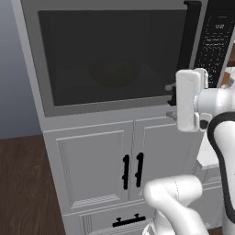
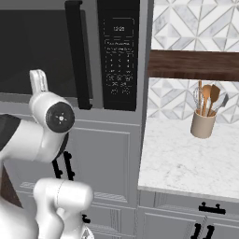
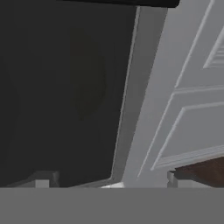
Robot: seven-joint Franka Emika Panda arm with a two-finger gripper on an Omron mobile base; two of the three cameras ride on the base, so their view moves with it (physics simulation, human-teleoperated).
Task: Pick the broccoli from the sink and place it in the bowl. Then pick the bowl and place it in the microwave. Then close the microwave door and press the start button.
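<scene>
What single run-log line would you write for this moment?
microwave door: shut, bowl faint behind window | gripper: open, empty, at door's lower right corner | start button: not yet pressed
</scene>
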